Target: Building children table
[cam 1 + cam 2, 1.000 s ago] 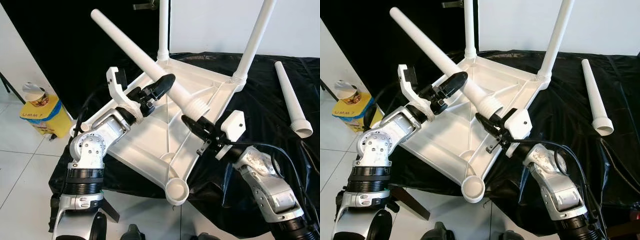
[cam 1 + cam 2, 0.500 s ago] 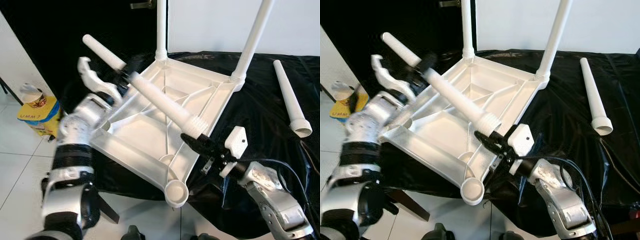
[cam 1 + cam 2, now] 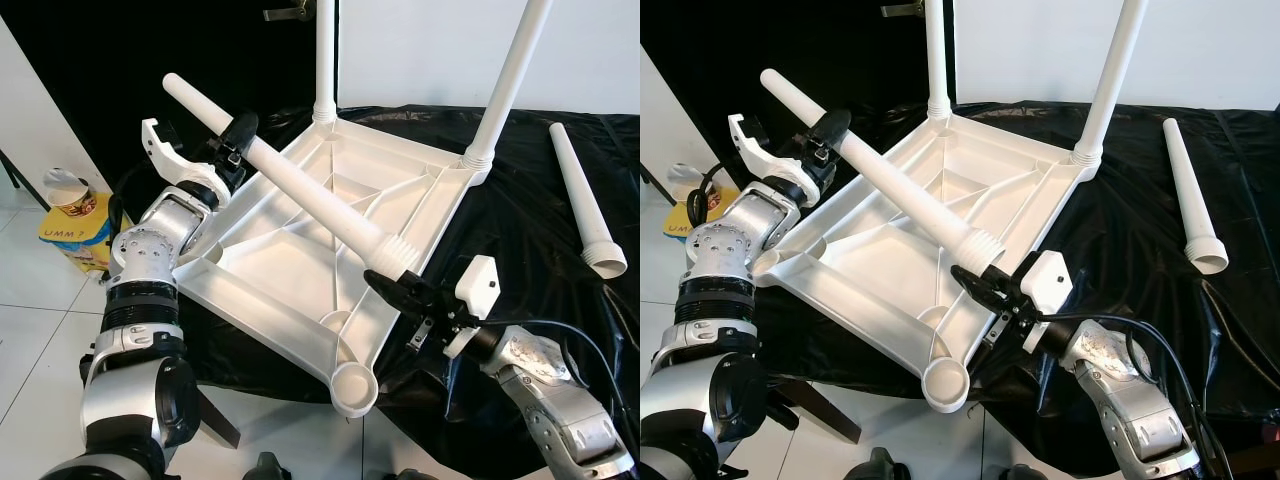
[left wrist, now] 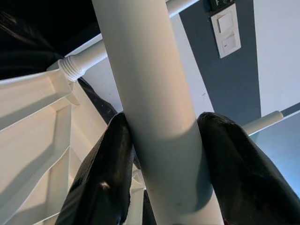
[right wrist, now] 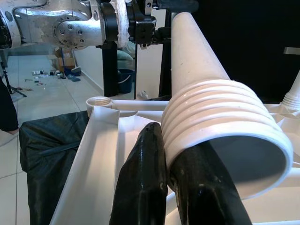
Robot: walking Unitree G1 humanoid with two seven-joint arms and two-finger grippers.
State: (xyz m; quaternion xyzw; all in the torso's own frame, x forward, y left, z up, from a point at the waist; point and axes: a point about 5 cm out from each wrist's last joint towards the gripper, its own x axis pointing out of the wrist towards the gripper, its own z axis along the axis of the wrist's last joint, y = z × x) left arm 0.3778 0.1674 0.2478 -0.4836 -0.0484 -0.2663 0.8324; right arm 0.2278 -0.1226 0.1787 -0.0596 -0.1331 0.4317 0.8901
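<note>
Shifted since a second ago, the leg (image 3: 300, 190) runs from left gripper (image 3: 238, 135), clamped round it at ten o'clock, down to right gripper (image 3: 388, 287), fingers together under its ribbed end, with the open socket (image 3: 353, 384) at six o'clock.

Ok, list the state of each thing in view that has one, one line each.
Tabletop: upside down on the black sheet, two sockets unfilled.
Two fitted legs: upright in the far corners.
Held leg: tilted above the tabletop, not in a socket.
Spare leg: lying loose on the sheet.
Left gripper: shut around the held leg's upper part.
Right gripper: at the held leg's ribbed end.
</note>
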